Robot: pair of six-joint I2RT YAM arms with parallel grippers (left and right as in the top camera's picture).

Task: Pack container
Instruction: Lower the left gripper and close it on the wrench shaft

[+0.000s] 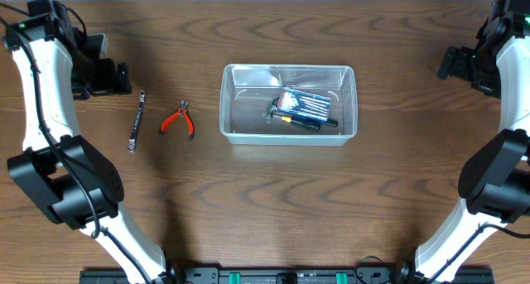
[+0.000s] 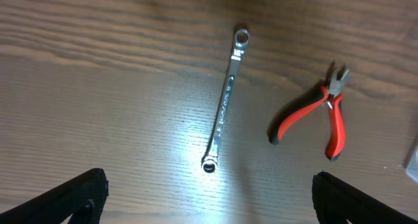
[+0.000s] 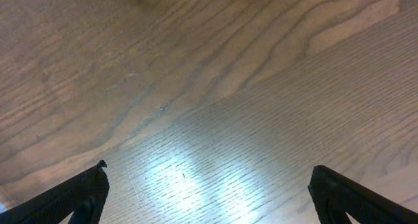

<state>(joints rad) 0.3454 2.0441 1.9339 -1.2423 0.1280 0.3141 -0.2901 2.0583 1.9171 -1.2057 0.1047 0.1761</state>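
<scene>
The clear plastic container [image 1: 287,103] sits at the table's middle. Inside it lie a dark flat case [image 1: 306,104] and a black-and-yellow handled tool [image 1: 302,121]. A silver wrench [image 1: 136,121] and red-handled pliers [image 1: 179,120] lie on the wood left of the container; both also show in the left wrist view, the wrench [image 2: 223,106] and the pliers [image 2: 318,115]. My left gripper [image 1: 116,79] is open and empty, above the table just left of the wrench [image 2: 209,198]. My right gripper [image 1: 451,63] is open and empty at the far right over bare wood [image 3: 206,198].
The brown wooden table [image 1: 273,209] carries everything. A corner of the container [image 2: 413,166] shows at the right edge of the left wrist view. The arm bases stand at the front left and front right.
</scene>
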